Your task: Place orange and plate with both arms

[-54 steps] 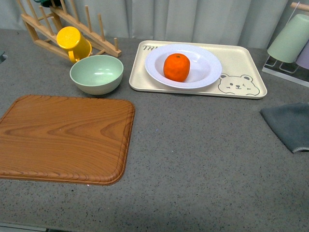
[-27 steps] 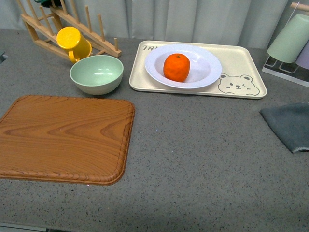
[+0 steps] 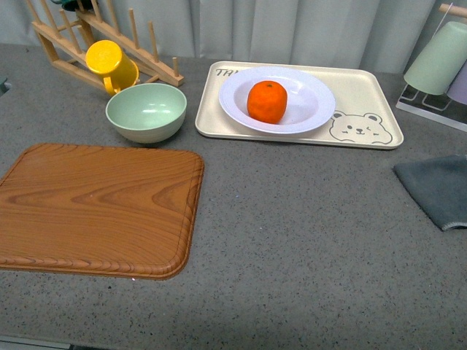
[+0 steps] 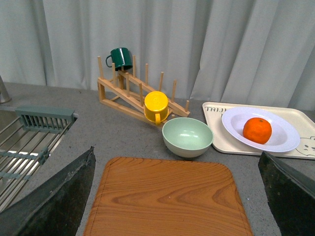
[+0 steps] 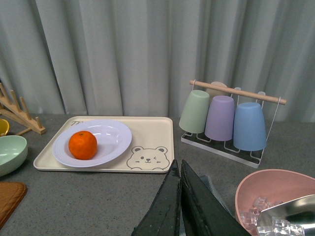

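Front view shows a gray counter with no arm in sight. The orange (image 3: 267, 101) sits inside the plate (image 3: 310, 102), a bit to the left of its middle. The plate rests on the bear tray (image 3: 365, 106) at the back of the counter, on the tray's left part, next to the little bear face. Just left of the tray is the green bowl (image 3: 146, 111). Behind the bowl a yellow mug (image 3: 109, 65) hangs on the wooden rack (image 3: 69, 44). A big wooden board (image 3: 98, 208) lies near the front on the left side. A gray cloth (image 3: 438, 189) lies at the right edge.

The left wrist view shows the left gripper (image 4: 174, 196) with its two dark fingers (image 4: 59, 201) spread far apart, and nothing is between them. A dark green mug (image 4: 119, 58) sits on top of the rack, and a wire drain rack (image 4: 29, 142) is off to the side.

The right wrist view shows the right gripper (image 5: 180, 204) with its two dark fingers (image 5: 165, 209) pressed together, holding nothing. Near it are a pink bowl (image 5: 268, 194) with a metal scoop (image 5: 290, 211) in it, and three cups (image 5: 221, 118) hanging upside down from a stand.
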You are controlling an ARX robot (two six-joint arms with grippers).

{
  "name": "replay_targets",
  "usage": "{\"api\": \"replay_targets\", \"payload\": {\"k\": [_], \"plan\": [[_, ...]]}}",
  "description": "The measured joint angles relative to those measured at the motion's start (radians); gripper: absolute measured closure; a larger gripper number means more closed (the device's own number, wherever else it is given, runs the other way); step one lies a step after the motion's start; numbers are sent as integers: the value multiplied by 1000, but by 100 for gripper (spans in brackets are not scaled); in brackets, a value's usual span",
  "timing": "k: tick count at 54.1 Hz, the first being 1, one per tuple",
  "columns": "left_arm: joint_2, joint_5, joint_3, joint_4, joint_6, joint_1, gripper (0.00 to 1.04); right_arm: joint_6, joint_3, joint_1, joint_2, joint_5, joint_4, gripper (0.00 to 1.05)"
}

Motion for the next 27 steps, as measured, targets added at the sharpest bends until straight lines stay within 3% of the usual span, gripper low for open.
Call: {"api": "replay_targets", "payload": {"k": [19,27], "plan": [[0,0,0,0,0,0,6,0,0,0,-87,0,-87,104],[0,0,0,0,0,0,6,-1,1,0,-241,-1,-257,104]]}}
